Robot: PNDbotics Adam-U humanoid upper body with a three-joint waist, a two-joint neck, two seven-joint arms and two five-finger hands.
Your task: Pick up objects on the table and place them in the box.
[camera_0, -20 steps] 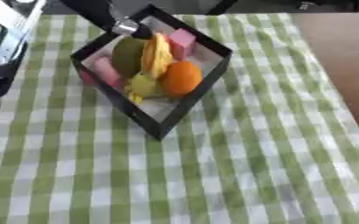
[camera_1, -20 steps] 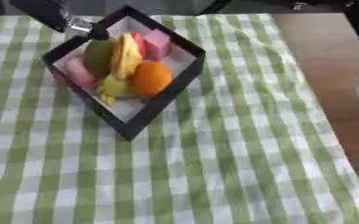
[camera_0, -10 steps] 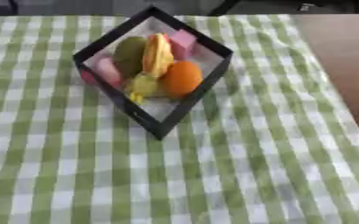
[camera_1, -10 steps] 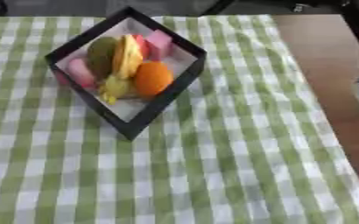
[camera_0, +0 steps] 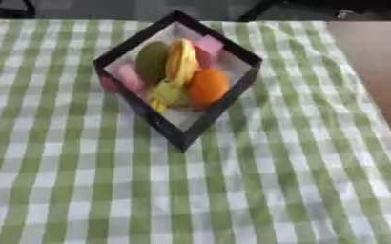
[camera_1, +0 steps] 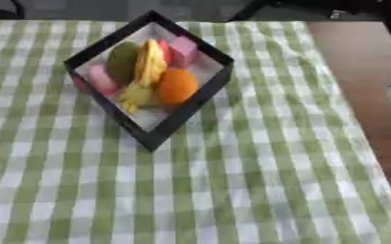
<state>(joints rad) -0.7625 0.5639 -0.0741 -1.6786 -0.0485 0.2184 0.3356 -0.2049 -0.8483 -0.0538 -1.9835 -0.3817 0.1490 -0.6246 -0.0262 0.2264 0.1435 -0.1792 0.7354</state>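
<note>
Left eye view: box [camera_0: 182, 136] full; orange [camera_0: 207, 87] at 3 o'clock, heaped, might roll out if jostled. No robot hand visible; state unknown.

Green-and-white check cloth [camera_0: 257, 190] covers the table, bare brown wood [camera_0: 378, 66] showing along the right. Black box [camera_0: 200, 125], pale inside. In it: an orange ball [camera_0: 207, 87], a yellow piece [camera_0: 181, 61], an olive-green one [camera_0: 151, 61], pink pieces [camera_0: 130, 78], a yellow-green lump [camera_0: 167, 94].
</note>
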